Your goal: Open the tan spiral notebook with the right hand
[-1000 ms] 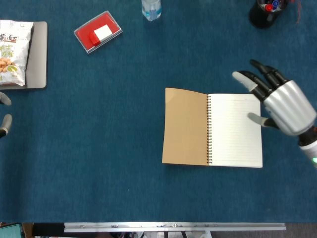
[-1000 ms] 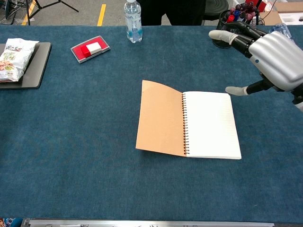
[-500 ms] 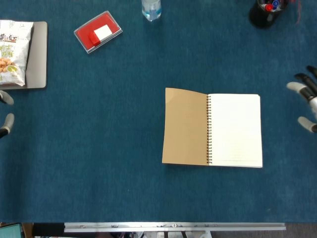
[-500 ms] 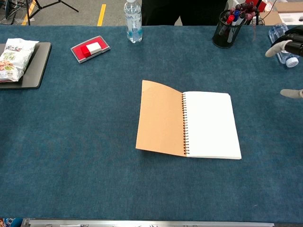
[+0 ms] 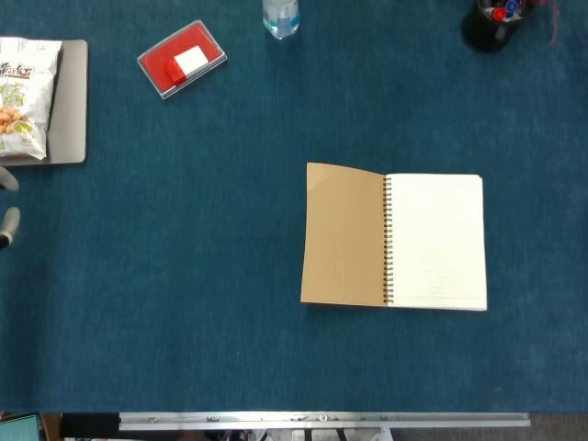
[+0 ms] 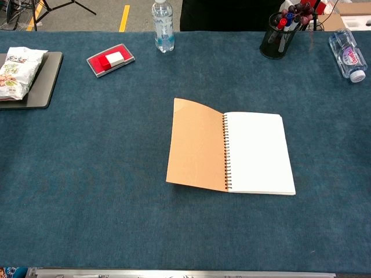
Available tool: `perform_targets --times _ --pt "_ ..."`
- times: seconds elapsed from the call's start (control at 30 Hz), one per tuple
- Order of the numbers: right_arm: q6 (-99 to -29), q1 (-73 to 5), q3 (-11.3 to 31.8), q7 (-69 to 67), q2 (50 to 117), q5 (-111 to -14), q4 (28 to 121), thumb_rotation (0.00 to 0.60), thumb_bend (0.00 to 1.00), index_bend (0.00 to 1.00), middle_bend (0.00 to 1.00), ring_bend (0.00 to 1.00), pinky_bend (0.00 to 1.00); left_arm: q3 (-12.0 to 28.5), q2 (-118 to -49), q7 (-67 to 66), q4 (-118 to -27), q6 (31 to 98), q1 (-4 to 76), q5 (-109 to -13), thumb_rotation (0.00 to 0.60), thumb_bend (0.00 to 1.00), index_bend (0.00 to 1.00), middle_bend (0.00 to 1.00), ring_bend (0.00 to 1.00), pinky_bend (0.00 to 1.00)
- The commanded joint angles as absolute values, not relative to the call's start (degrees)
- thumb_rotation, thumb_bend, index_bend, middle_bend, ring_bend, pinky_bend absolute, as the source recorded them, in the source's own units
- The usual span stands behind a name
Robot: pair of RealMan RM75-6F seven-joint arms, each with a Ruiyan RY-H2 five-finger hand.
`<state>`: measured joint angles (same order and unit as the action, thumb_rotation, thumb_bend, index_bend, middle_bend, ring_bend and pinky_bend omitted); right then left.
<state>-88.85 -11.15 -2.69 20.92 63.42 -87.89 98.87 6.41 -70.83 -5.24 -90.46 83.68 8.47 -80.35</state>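
At the far left edge of the head view only two grey fingertips of the left hand (image 5: 7, 202) show, spaced apart with nothing between them; whether the fingers are spread or curled beyond that cannot be told. Just above them a snack bag (image 5: 20, 96) lies on a dark grey tray (image 5: 70, 106). Further right, a red case (image 5: 181, 59) with a small red-and-white block on it sits tilted on the blue-covered bench (image 5: 184, 276), and a clear water bottle (image 6: 163, 26) stands at the back edge. The tan spiral notebook (image 5: 393, 239) lies open and flat near the middle of the bench, tan cover turned out to the left, a white lined page to the right of the spiral. Behind it stands a black pen cup (image 6: 277, 35), and a second bottle (image 6: 346, 54) lies on its side at the far right. The right hand appears in neither view.
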Motion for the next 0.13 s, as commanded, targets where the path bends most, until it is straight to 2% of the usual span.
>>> perform_targets --times 0.03,0.13 --pt "-88.78 -10.69 -2.14 20.3 63.42 -87.64 98.63 0.6 0.0 0.32 0.27 0.14 0.23 6.41 -71.02 -5.29 -90.19 83.44 8.58 -80.18 0.6 0.26 0.49 0.48 0.44 0.61" --pt "-88.26 -10.66 -1.66 19.69 63.54 -87.71 98.19 0.6 0.0 0.32 0.27 0.14 0.23 6.32 -71.24 -5.5 -89.92 83.08 8.66 -79.91 0.6 0.26 0.49 0.48 0.44 0.61"
